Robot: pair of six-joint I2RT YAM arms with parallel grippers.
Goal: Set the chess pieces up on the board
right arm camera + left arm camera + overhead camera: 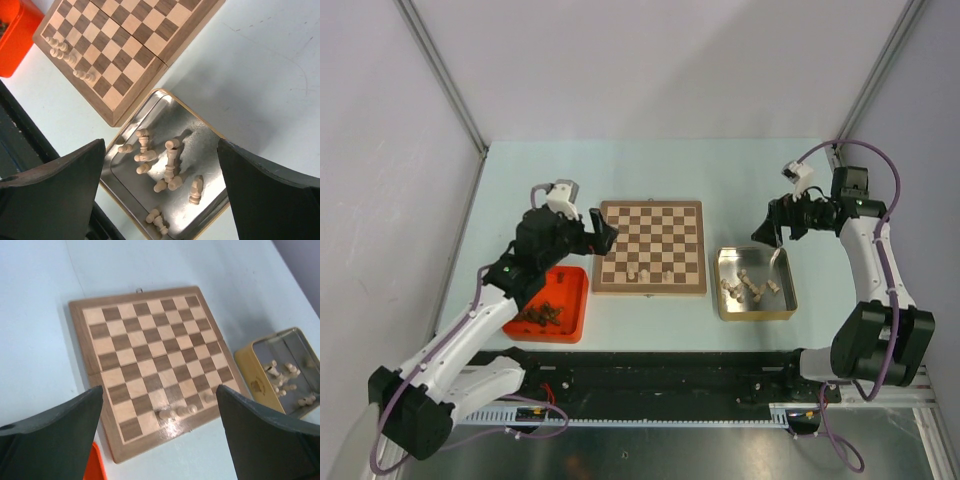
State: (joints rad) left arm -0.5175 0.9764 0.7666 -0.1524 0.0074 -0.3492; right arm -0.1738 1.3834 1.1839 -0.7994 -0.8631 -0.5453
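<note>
L gripper [604, 235] hangs by the left edge of the board [665, 228], jaws spread wide w/ nothing in them. R gripper [160, 145] sits above the gold tin [788, 300], likewise spread and empty. A few pale chess pieces [177, 412] stand in the board's near row, more lie loose in the tin, and dark pieces [545, 313] are piled in the red tray [576, 318] just left of the board.

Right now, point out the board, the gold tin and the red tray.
board [650, 232], top external view, bare squares at its middle.
gold tin [757, 316], top external view, its near rim.
red tray [572, 292], top external view, bare floor near its right side.
</note>
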